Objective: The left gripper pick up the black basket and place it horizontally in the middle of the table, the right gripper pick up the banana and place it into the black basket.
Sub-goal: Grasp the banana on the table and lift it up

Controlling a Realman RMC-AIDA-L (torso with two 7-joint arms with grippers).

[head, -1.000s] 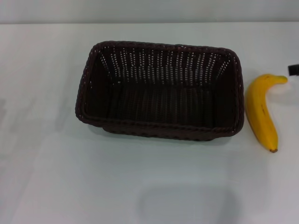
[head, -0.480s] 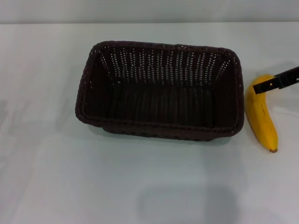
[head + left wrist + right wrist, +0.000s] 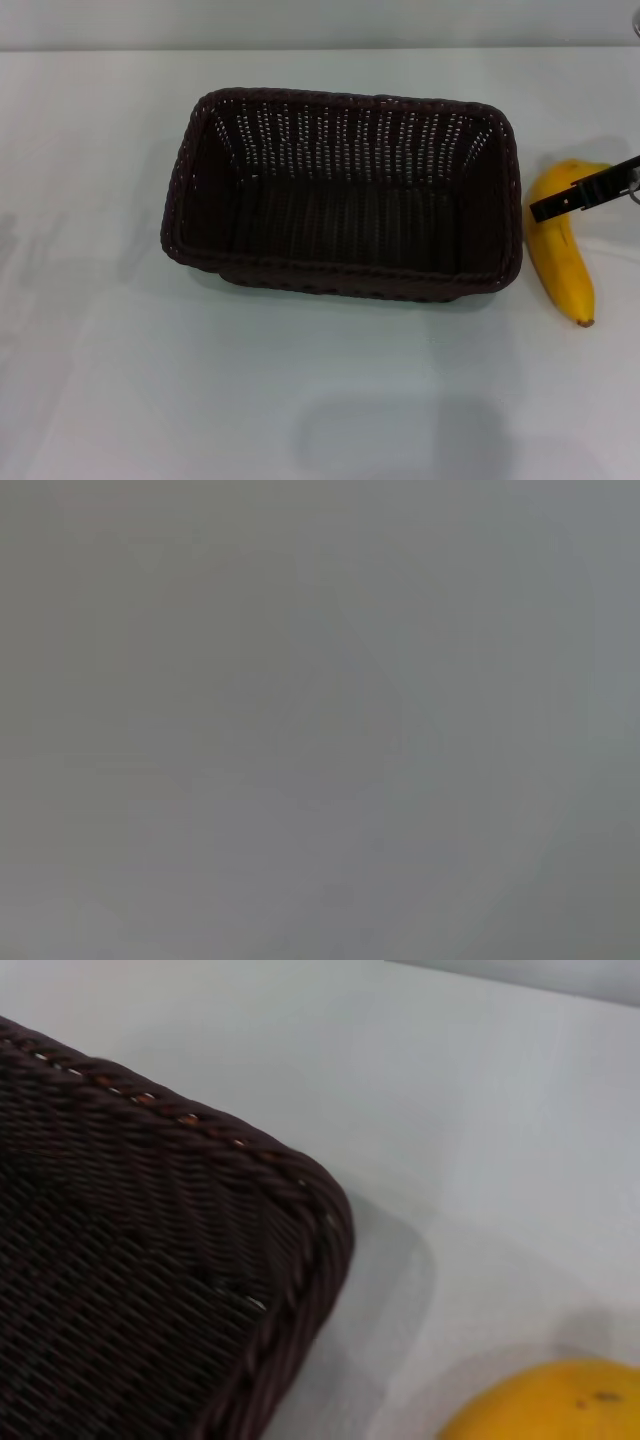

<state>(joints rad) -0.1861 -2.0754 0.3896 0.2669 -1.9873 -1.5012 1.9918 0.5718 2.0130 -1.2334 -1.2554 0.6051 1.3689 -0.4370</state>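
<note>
Dark woven wicker marks the basket [image 3: 342, 190], seen from the head view lying lengthwise across the middle of the white worktop [image 3: 300, 400], its open top facing up. Just beside its right end the banana [image 3: 563, 240] is laid on the worktop, stem toward the far side and dark tip toward the near side. A thin black bar of the right claw [image 3: 585, 189] is seen reaching in from the right edge across the banana's upper half; whether it is spread or pressed together cannot be told.

From the left wrist view only a blank grey field is given, and the left claw is not seen.

From the right wrist view a rounded corner of the basket [image 3: 150, 1290] with its braided rim is shown, with bare worktop [image 3: 450, 1110] next to it and a patch of the banana [image 3: 550, 1405] near that corner.
</note>
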